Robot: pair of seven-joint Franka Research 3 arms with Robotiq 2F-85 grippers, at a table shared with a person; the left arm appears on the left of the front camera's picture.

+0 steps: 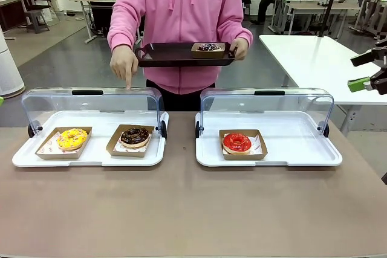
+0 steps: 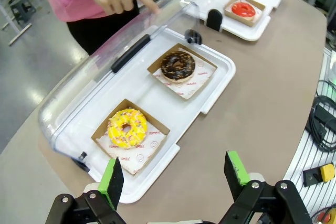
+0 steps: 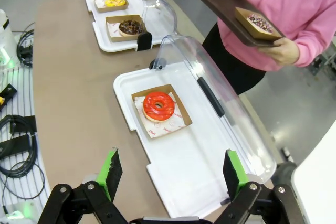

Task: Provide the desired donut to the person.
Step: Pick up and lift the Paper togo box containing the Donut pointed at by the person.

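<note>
Waiting on the pick: nothing has been handed over yet. Person [image 1: 181,16] stands at the far side of the table with a dark serving tray [image 1: 175,58] that already carries one boxed sprinkled donut [image 1: 208,47]. Their pointing hand [image 1: 124,64] has the index finger down over the raised clear lid [image 1: 91,104] of the left white case [image 1: 24,158]. The fingertip lines up roughly with the chocolate donut [image 1: 135,136], so I read that as the one wanted; call it likely, not certain. It sits untouched in its cardboard box in the left case, on the side nearer the table's middle, with the yellow donut [image 1: 72,139] beside it toward the outer end. Red donut [image 1: 237,142] sits alone in the right white case [image 1: 272,160], lid also up. Left gripper [image 2: 173,170] has its jaws wide apart and empty, hovering off the near edge of the left case, well short of either box. Right gripper [image 3: 170,166] is likewise spread and empty out past the outer end of the right case. Left to do: reach in, grip the chocolate donut's box, lift it clear of the lid, deliver to the person's tray.
</note>
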